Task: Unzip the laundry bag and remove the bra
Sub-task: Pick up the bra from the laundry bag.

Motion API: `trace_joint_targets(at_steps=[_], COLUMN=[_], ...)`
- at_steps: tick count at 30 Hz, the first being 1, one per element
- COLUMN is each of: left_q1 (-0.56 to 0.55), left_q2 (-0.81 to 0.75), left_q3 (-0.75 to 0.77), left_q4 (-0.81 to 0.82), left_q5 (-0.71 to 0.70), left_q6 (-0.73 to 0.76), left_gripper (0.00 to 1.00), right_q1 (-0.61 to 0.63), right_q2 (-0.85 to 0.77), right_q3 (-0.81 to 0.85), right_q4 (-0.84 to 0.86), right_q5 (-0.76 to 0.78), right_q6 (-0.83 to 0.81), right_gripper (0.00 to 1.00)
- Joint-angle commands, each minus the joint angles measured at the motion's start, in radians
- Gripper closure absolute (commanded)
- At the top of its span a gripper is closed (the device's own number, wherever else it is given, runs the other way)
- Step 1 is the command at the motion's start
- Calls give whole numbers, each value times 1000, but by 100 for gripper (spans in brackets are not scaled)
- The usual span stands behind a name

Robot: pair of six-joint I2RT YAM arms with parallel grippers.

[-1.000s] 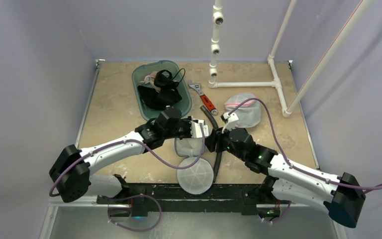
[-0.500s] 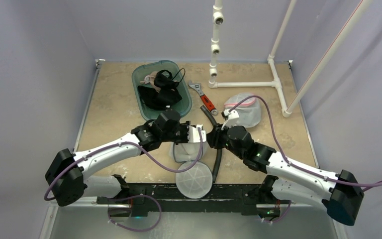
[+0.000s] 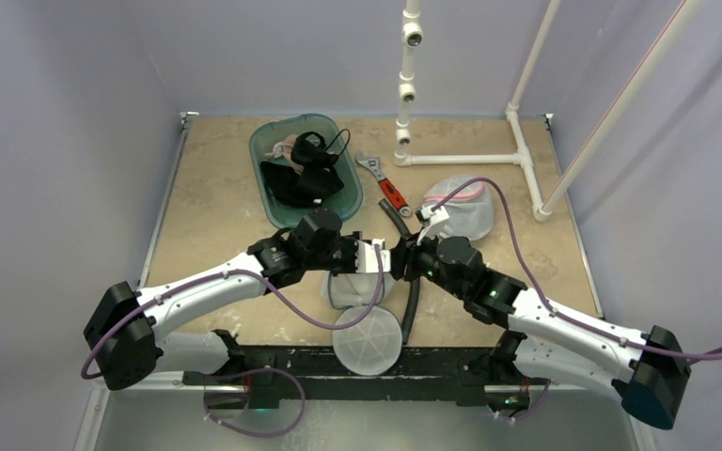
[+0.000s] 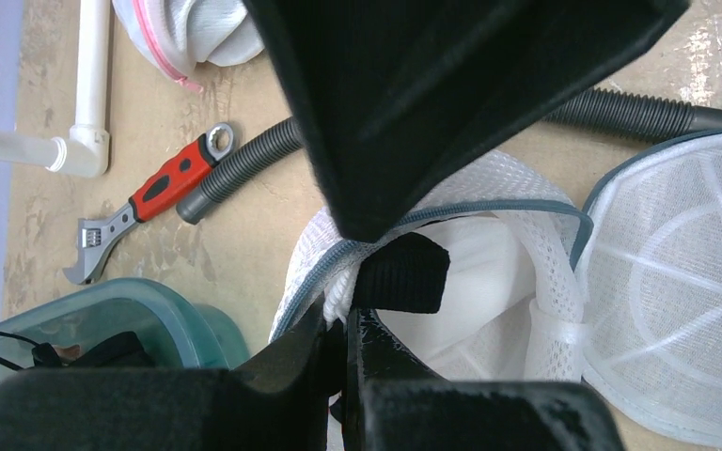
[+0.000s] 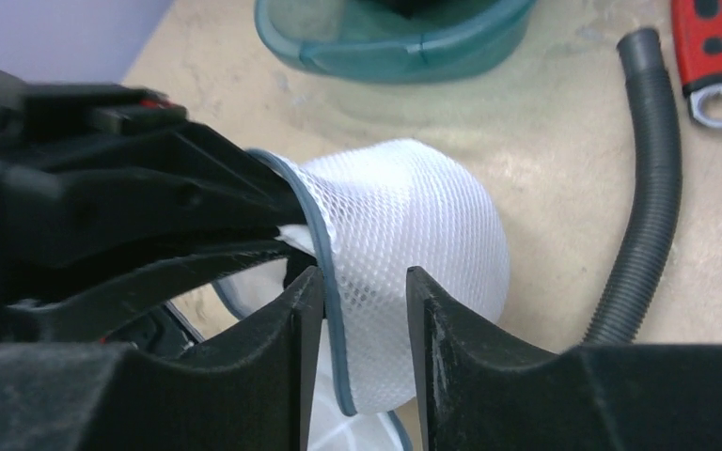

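A white mesh laundry bag with grey-blue trim (image 3: 346, 287) sits at the middle of the beige tabletop (image 3: 214, 218), near its front edge, just left of a grey corrugated hose, and its round ribbed mesh lid (image 3: 368, 336) lies folded out flat towards the arm bases, so the mouth stands open. The left gripper (image 3: 382, 257) is pinched tight on black ribbed cloth in the bag's mouth; in its own wrist view the fingers (image 4: 312, 349) meet on this black cloth, with a white strip beside it, and smooth white cloth (image 4: 475, 272) shows inside the mouth, though whether that is the bra cannot be told. The right gripper (image 5: 357, 282) faces it from the other side, the two almost touching above the bag; its fingers (image 5: 437, 319) stand apart with the rim and a bulge of mesh in the gap, and no pinch on the fabric shows. Behind them lie a red-handled adjustable wrench (image 3: 391, 194), a teal plastic tub (image 3: 261, 180) with dark items in it, a second white mesh bag with pink trim (image 3: 466, 214), and a white pipe frame (image 3: 461, 159)
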Motion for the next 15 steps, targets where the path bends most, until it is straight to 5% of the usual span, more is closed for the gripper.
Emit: trace_joint_targets(at_steps=[1,7,15], left_q1=[-8,-13,-16], left_q2=[-10,-9,2], left_q3=[32,34,30], left_q4=[44,42,38], left_q5=[24,23,20], left_q6=[-17,-17,-16], left_gripper=[100,100,100], right_q1=[3,3,3], right_q2=[35,49,3], right_q3=[33,28,10], right_q4=[-2,11,51], right_q5=[-34,-33,-89], right_q6=[-31,-20,-44], right_gripper=[62,63,53])
